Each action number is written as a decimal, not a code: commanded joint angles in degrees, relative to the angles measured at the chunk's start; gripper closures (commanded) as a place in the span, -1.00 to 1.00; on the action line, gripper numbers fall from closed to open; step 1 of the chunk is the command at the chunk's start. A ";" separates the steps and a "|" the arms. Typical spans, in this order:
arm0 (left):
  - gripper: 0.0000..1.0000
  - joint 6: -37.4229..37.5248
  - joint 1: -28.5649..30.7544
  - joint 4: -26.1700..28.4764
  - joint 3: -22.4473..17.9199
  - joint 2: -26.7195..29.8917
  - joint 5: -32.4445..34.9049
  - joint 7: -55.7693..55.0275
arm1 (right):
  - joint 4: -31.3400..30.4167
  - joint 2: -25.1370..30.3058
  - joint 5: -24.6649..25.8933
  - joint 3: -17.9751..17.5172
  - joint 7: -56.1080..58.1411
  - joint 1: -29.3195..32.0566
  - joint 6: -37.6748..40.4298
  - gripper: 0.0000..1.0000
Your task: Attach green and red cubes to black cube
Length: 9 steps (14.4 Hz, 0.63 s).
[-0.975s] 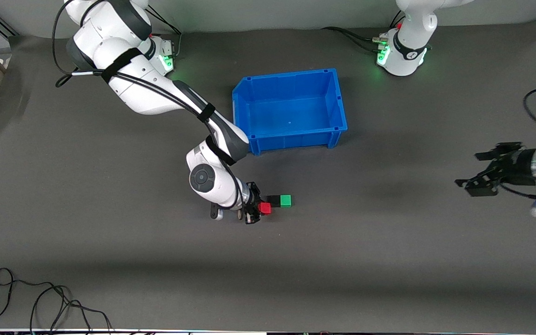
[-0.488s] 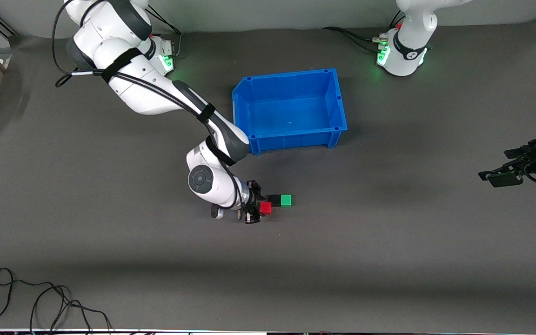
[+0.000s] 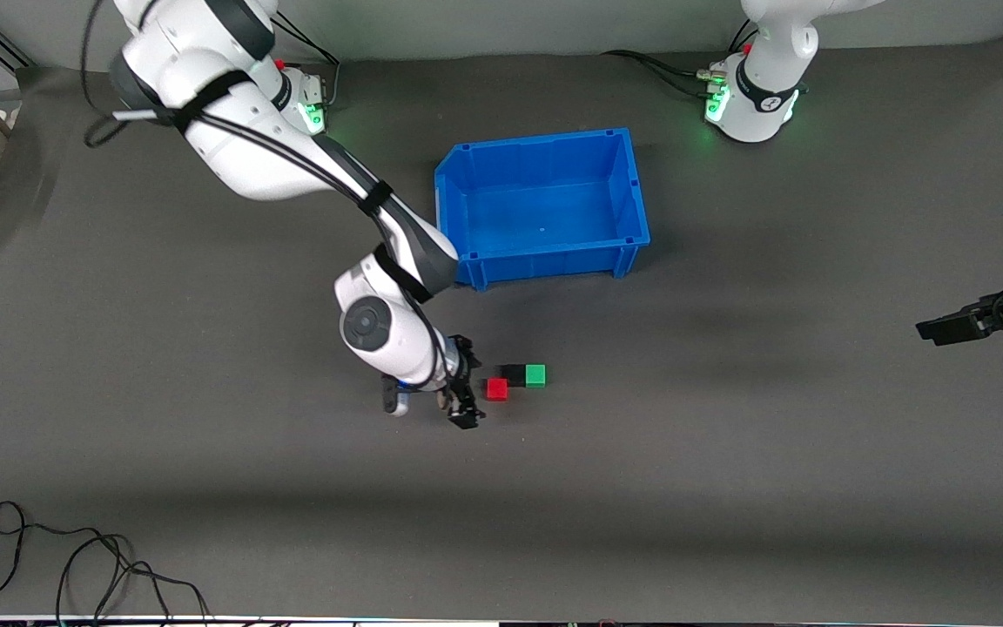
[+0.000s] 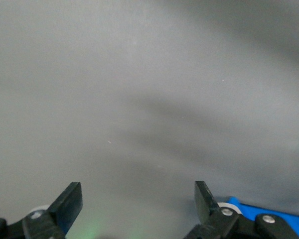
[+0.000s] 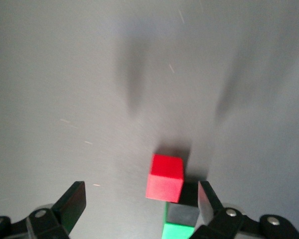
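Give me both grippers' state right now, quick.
Left gripper: open, holding nothing, waiting at the left arm's end of the table.
Right gripper: open, holding nothing, beside the red cube.

Dark grey table (image 3: 728, 488); loose black cable (image 3: 75, 566); pale wall.

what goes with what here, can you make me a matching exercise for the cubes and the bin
Things:
1. bright red cube
2. bright green cube
3. matte black cube
4. blue plastic bin

Places:
A. between the other two cubes
B. nearest the open right gripper
C. farthest from the front camera
D. cube nearest the left arm's end

Pairs: 1-B, 2-D, 3-A, 4-C
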State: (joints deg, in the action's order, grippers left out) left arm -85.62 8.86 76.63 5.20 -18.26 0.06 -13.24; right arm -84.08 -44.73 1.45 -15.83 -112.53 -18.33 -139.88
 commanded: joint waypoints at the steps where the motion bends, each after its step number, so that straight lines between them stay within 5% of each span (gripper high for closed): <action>1: -1.00 -1.21 -0.86 0.62 -0.19 3.48 1.35 6.11 | -13.63 14.11 2.50 0.45 8.51 5.83 0.75 -1.00; 5: -1.00 -1.04 -0.95 2.46 -0.19 8.40 0.39 10.51 | -22.78 24.32 2.59 0.45 30.31 13.39 1.80 -1.00; 9: -1.00 -1.74 -2.35 7.74 0.43 14.81 -1.46 10.78 | -24.29 30.57 2.85 0.89 46.85 16.92 11.79 -1.00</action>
State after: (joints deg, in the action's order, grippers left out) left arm -86.22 7.95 78.75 5.67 -8.54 -0.91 -3.41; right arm -105.59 -18.59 3.53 -15.21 -71.71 -2.07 -132.54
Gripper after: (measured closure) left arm 0.000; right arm 0.000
